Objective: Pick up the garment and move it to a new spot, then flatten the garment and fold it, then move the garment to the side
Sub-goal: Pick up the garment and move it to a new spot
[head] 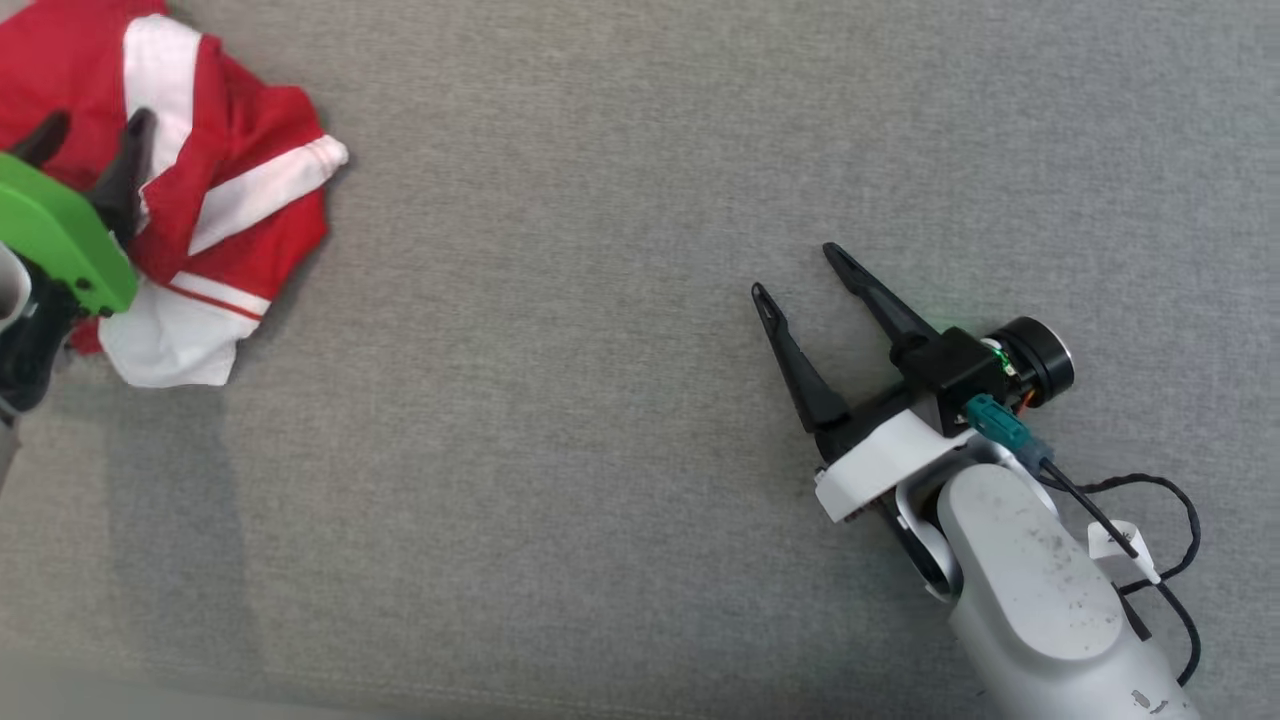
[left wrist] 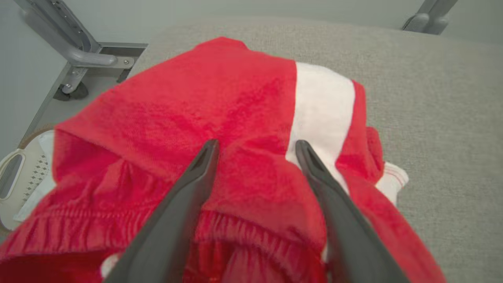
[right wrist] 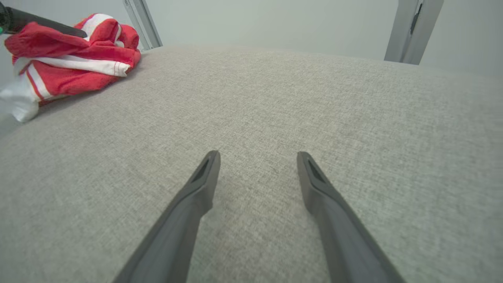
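The garment (head: 230,190) is red with white stripes and lies crumpled at the far left of the grey fabric surface. My left gripper (head: 95,125) hovers over it, open, its dark fingers spread above the red cloth (left wrist: 235,118) with nothing pinched between them. The left wrist view shows an elastic waistband close under those fingers. My right gripper (head: 795,268) rests open over bare grey fabric at the right, far from the garment (right wrist: 67,59), which sits at the upper left of the right wrist view.
The grey upholstered surface (head: 600,450) spreads wide between the two arms. Past its far left edge stand a grey metal frame (left wrist: 74,51) and a pale perforated basket (left wrist: 19,177) on the floor. A grey post (right wrist: 412,29) rises beyond the far edge.
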### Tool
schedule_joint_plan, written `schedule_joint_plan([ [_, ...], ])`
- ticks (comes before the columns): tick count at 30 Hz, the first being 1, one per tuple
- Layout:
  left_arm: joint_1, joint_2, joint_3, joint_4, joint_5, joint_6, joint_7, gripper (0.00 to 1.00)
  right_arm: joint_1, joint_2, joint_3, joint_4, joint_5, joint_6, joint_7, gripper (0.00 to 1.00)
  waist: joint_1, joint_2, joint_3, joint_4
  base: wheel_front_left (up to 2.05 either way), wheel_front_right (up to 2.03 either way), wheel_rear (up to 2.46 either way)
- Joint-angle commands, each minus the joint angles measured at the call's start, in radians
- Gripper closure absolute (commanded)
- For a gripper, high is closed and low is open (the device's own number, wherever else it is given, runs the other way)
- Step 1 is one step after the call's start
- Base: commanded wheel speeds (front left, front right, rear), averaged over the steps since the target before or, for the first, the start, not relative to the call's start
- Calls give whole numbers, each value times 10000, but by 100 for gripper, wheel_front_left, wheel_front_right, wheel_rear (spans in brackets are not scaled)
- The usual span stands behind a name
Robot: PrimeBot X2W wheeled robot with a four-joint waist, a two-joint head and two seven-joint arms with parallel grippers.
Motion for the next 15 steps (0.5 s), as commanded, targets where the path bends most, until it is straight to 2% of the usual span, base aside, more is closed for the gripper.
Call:
schedule_joint_plan([
  [1, -53, -20, -50, 299, -190, -30, 113, 0, 69, -159, -72, 148, 30, -13, 5, 0, -1, 0, 211, -251, 0, 0, 0],
  [2, -5, -47, -80, 449, -293, -30, 205, 0, 71, -160, -76, 137, 48, -13, 5, 0, -1, 0, 211, -262, 0, 0, 0],
  [3, 92, -88, -111, 758, -456, -30, 337, 40, 85, -160, -87, 126, 83, -15, 7, 0, -1, 0, 205, -275, 0, 0, 0],
  [4, 135, -93, -174, 898, -461, -30, 389, 55, 92, -161, -94, 120, 90, -15, 7, 0, -1, 0, 196, -285, 0, 0, 0],
  [5, 191, -129, -196, 998, -611, -30, 401, 100, 102, -163, -110, 110, 106, -15, 7, 0, -1, 0, 182, -293, 0, 0, 0],
  [10, 305, -79, -383, 1348, -847, -27, 308, 100, 113, -147, -233, 99, 91, -15, 6, 0, -1, 0, 46, -219, 0, 0, 0],
  [15, -128, -113, -310, 1540, -667, -15, -903, 100, 248, -120, -325, 79, 214, -13, 4, 0, -1, 0, -339, -148, 0, 0, 0],
])
